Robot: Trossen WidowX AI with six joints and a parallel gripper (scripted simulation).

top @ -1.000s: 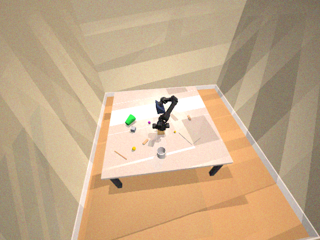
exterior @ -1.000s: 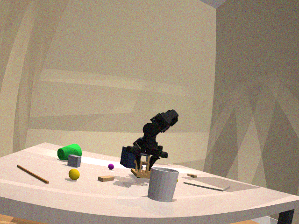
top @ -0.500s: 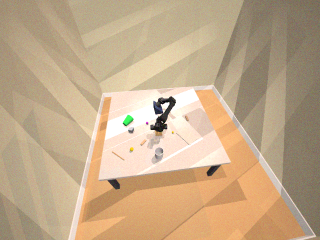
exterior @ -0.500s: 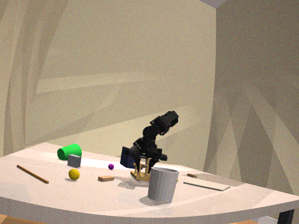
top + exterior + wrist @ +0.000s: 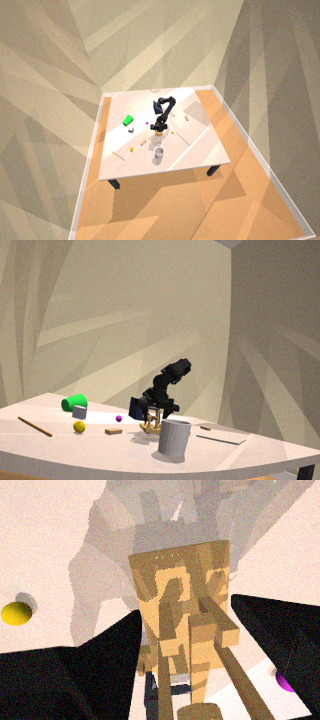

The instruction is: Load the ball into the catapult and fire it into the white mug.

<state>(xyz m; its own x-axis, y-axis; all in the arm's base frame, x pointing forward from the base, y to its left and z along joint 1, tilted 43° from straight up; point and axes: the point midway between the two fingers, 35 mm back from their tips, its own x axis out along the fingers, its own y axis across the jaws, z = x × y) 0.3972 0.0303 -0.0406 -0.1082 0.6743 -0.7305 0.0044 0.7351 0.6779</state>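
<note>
The wooden catapult (image 5: 158,133) (image 5: 150,429) (image 5: 215,555) stands on the table behind the white mug. My gripper (image 5: 158,128) (image 5: 155,420) (image 5: 185,607) is open, with one finger on each side of the catapult's frame; no gap or contact can be made out. The mug (image 5: 158,152) (image 5: 173,438) looks pale grey and stands upright near the front edge. A small yellow ball (image 5: 172,132) (image 5: 16,613) lies beside the catapult. A larger yellow ball (image 5: 131,149) (image 5: 79,426) and a magenta ball (image 5: 147,122) (image 5: 118,418) (image 5: 287,681) lie elsewhere. Whether the catapult's cup holds a ball cannot be told.
A green tapered cup (image 5: 127,120) (image 5: 74,403) lies on its side near a grey block (image 5: 131,129) (image 5: 79,412). Wooden blocks (image 5: 143,142) (image 5: 113,431), a stick (image 5: 118,155) (image 5: 34,426), a thin flat board (image 5: 222,438) and a dark blue object (image 5: 157,107) (image 5: 135,409) are on the table.
</note>
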